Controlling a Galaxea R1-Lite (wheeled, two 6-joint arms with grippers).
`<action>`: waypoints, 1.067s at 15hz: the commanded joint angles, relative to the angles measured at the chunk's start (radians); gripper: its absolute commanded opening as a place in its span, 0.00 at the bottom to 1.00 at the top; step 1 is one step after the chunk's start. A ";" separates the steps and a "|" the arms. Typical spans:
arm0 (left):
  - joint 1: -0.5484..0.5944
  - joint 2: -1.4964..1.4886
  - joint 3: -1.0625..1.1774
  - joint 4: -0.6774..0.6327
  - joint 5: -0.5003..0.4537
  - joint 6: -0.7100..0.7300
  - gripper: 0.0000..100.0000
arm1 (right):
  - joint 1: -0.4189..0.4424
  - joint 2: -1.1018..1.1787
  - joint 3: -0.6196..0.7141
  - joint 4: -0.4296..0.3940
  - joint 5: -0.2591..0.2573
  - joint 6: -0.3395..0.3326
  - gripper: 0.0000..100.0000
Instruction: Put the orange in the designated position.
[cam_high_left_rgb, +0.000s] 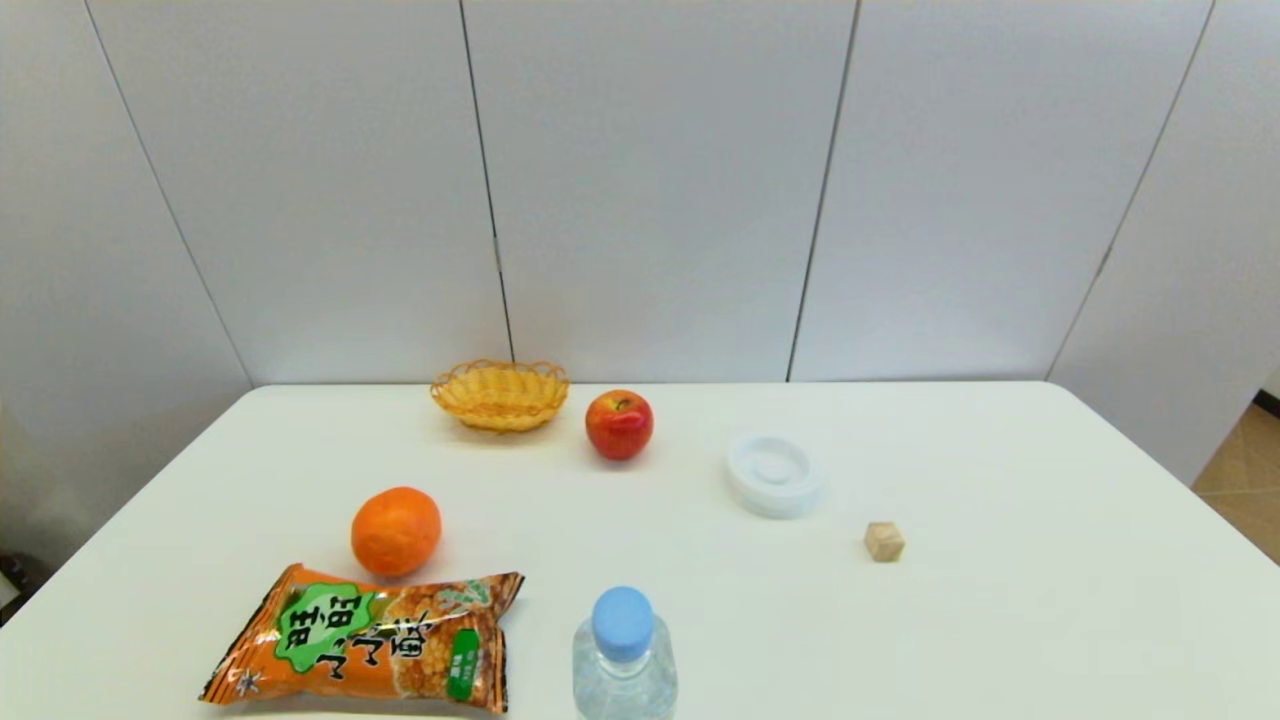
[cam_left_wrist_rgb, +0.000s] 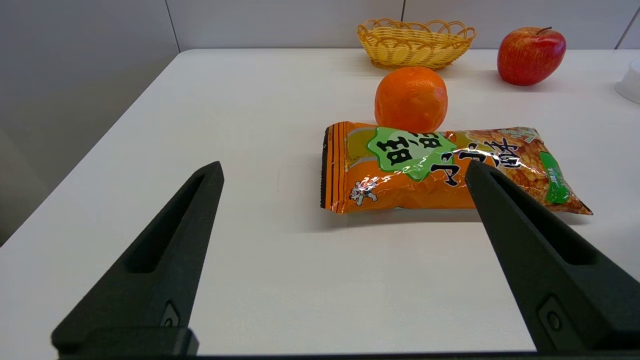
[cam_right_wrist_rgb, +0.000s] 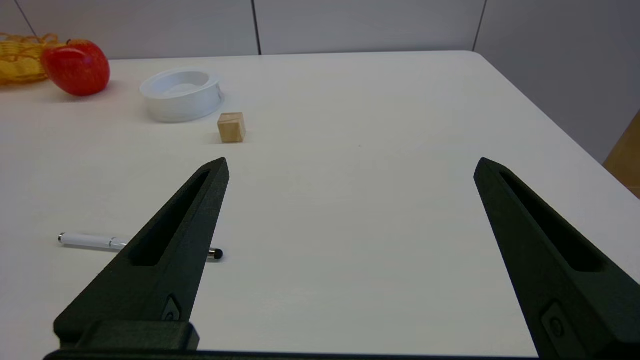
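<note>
Head view shows the round, dimpled orange (cam_high_left_rgb: 396, 531) on the smooth white table (cam_high_left_rgb: 1000, 620), just behind the glossy crinkled snack bag (cam_high_left_rgb: 370, 640); left gripper (cam_left_wrist_rgb: 342, 170) and right gripper (cam_right_wrist_rgb: 350, 167) hover empty, tapered fingers spread wide.

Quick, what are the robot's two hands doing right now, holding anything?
Left hand: open, holding nothing, low over the table near the snack bag.
Right hand: open, holding nothing.
</note>
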 joint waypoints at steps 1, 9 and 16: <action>0.000 0.001 0.000 0.000 0.000 0.000 1.00 | 0.000 0.001 0.000 0.000 0.001 0.000 1.00; 0.000 0.001 0.000 0.000 0.000 0.000 1.00 | 0.000 0.001 0.000 0.000 -0.001 0.000 1.00; 0.000 0.001 0.000 0.000 0.000 0.000 1.00 | 0.000 0.001 -0.001 0.000 -0.001 0.000 1.00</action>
